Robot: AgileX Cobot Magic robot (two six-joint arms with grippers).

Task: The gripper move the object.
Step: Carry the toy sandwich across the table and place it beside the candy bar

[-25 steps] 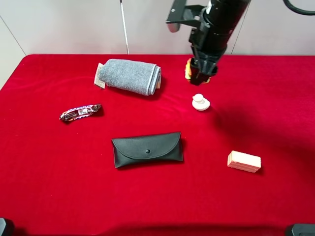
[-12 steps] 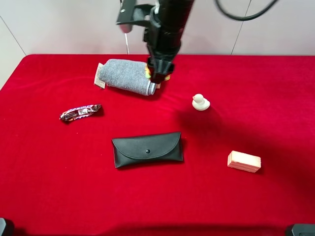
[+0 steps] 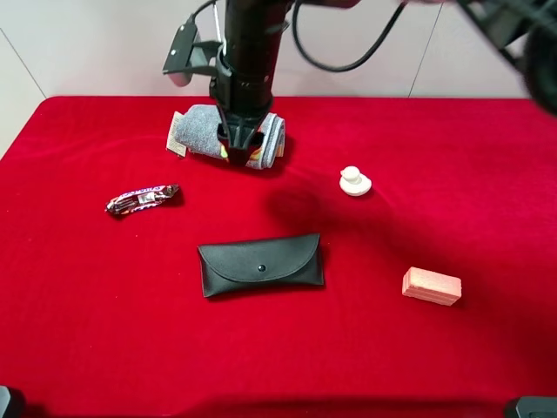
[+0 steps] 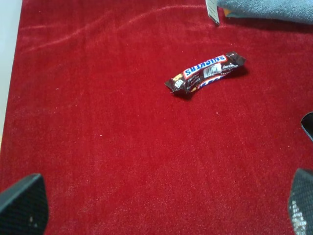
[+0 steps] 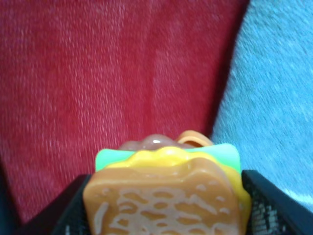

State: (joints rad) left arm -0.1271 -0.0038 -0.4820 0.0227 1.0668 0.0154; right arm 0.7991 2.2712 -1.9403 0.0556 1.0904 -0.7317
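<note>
**Sandwich in the grasp, off the surface; set-down not yet done.**
The sandwich [image 5: 164, 196] is clamped between the jaws of my right gripper [image 3: 237, 146], clear of the surface [image 3: 87, 331] at the near edge of the grey towel [image 3: 200, 131]. I cannot tell whether it brushes the towel. I judge the pick complete and the carry in hand. What is left is lowering it to a spot, letting go and pulling clear. The task names no target, so I cannot say how much travel is left. Left gripper [image 4: 161, 215]: jaws apart, empty, above the surface near the candy bar [image 4: 205, 73].
</note>
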